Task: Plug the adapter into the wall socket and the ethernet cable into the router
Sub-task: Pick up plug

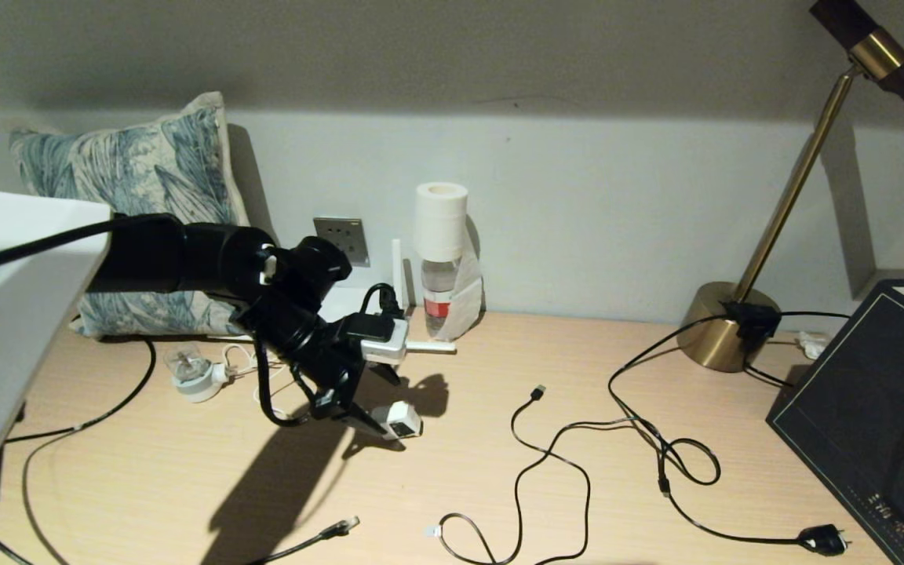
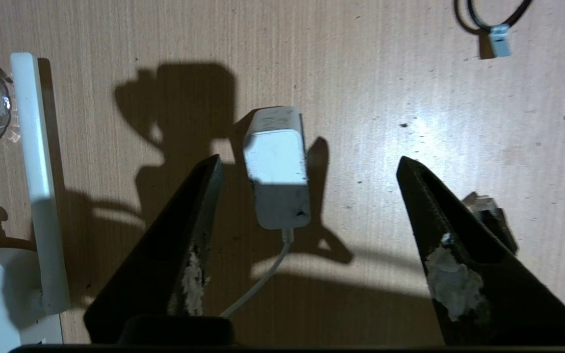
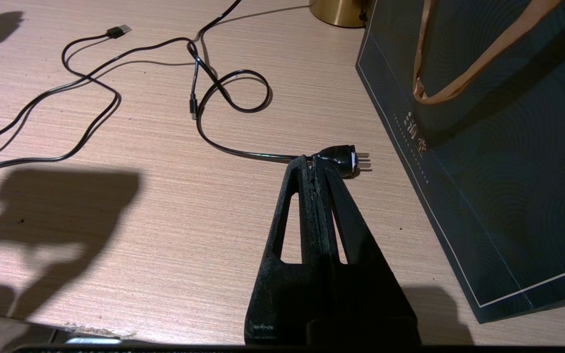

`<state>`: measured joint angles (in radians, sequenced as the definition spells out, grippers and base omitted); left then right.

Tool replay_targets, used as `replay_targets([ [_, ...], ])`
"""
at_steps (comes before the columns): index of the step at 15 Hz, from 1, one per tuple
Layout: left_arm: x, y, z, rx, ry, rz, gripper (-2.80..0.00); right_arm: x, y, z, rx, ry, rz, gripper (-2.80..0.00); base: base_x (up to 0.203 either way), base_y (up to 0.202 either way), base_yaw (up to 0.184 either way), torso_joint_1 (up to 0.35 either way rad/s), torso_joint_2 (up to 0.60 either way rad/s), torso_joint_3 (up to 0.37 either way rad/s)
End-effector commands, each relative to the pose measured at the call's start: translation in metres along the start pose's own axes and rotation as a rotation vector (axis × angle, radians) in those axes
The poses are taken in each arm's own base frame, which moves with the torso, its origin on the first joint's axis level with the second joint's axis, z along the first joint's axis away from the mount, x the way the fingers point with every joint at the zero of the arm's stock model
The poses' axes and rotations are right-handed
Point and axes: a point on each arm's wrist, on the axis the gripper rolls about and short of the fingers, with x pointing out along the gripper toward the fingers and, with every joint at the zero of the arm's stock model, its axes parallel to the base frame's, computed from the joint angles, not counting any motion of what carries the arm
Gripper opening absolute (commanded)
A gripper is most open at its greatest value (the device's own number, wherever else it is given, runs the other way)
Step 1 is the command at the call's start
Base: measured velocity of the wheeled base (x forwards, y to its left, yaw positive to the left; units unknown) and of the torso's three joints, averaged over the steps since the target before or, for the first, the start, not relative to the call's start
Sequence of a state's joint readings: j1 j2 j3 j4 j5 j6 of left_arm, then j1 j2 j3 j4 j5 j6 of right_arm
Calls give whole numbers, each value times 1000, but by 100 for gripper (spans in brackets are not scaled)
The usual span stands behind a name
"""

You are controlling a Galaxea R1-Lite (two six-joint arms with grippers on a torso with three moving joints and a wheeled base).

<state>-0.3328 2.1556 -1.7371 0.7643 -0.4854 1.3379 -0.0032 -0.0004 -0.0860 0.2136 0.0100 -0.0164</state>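
The left pincer (image 2: 307, 196) hangs wide open over the adapter (image 2: 278, 169), which lies on the table (image 1: 593, 369) between its fingers, touching neither. The router (image 1: 385, 337) sits just behind, below the wall socket (image 1: 341, 239), beside a water bottle (image 1: 440, 294). The right pincer (image 3: 318, 169) hangs closed and empty near a black plug (image 3: 342, 159) and a dark bag (image 3: 498, 147).

1. The left arm (image 1: 209, 263) is extended forward and angled down over the desk.
2. The left gripper (image 2: 307, 196) is held with fingers (image 2: 192, 230) spread wide.
3. The right gripper (image 3: 314, 169) is seen with fingers pressed together, low over the desk.
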Motion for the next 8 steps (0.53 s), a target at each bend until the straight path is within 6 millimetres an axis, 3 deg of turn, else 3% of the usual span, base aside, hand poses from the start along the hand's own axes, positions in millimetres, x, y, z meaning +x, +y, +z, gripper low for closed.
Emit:
replay_targets([
  [1,12,8,-5,2,7,-9,0,0,0,0,0,2,1,-280,0,0,0,0,0,0],
  [8,19,12,-12,-15,42,-3,0,0,0,0,0,2,1,-280,0,0,0,0,0,0],
])
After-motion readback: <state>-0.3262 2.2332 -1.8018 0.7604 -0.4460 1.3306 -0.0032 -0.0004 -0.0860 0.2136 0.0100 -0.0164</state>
